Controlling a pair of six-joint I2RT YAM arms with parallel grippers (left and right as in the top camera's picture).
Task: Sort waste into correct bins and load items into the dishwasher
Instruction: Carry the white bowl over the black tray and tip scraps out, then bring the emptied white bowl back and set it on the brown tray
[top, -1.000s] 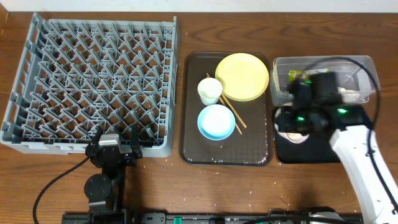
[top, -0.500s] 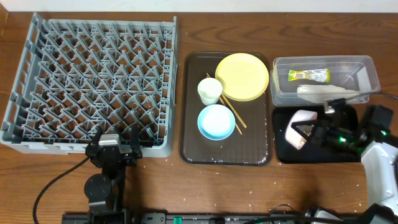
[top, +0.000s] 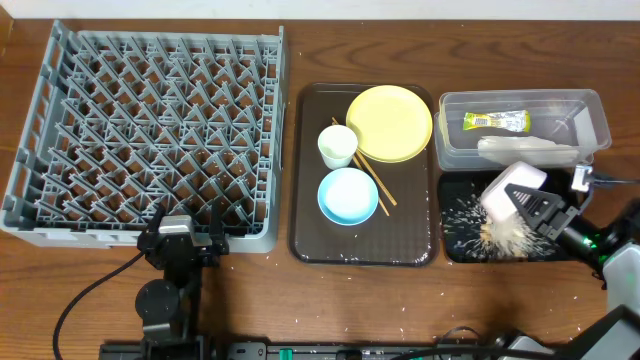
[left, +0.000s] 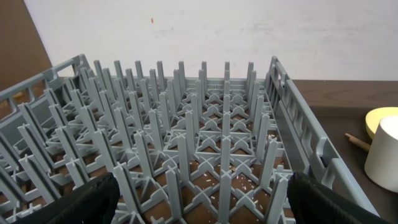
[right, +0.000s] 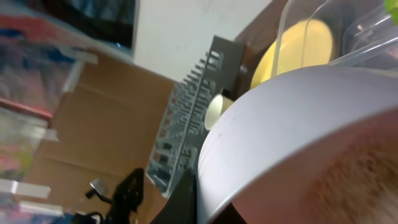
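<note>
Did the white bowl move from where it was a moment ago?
Yes. The white bowl went right, away from the brown tray and toward the middle of the black tray, and rice now lies spilled below it.

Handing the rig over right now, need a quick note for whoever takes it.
Left pincer: open, at the dish rack's front edge.
Right pincer: shut on the white bowl, tipped over the black tray; rice scraps lie there.
Done: wrapper, napkin in clear tub.
Left: rack white bowl, plate, cup, blue bowl, chopsticks, now on brown tray.
</note>
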